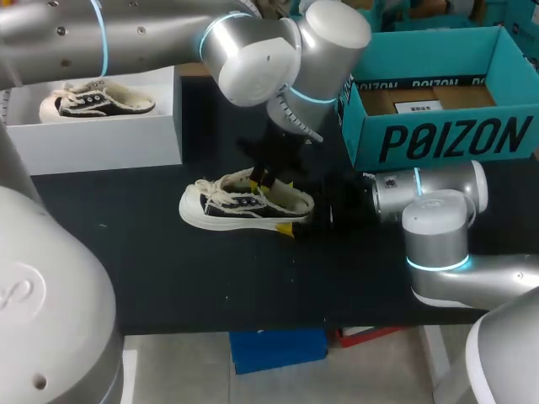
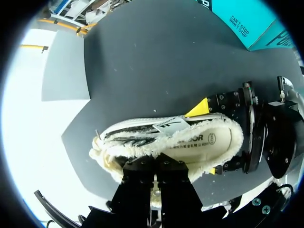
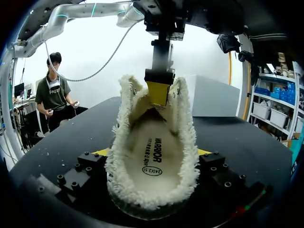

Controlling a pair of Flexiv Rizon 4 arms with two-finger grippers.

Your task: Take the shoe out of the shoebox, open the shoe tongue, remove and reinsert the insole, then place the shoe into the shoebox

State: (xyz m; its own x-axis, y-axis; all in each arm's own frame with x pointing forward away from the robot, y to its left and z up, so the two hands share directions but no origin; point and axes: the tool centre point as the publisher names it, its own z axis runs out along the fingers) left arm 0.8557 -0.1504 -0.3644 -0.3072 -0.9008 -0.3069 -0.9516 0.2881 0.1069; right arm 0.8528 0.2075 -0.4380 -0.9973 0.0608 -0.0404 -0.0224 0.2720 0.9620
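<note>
Shoe [image 1: 240, 209] upright on table [image 1: 168, 278]. R gripper [image 2: 208, 139] spread wide, clamping heel [image 3: 152, 202] from both sides. L gripper [image 3: 157, 92] down at tongue [image 2: 171, 126]; shut, grip on it can't tell. Likely light, soft fleecy upper, floppy, stiffer sole. Best hold prob. heel sides; pinch tongue tip gently.

Upright black-and-cream shoe [image 1: 244, 206], insole [image 3: 154, 152] inside
</note>
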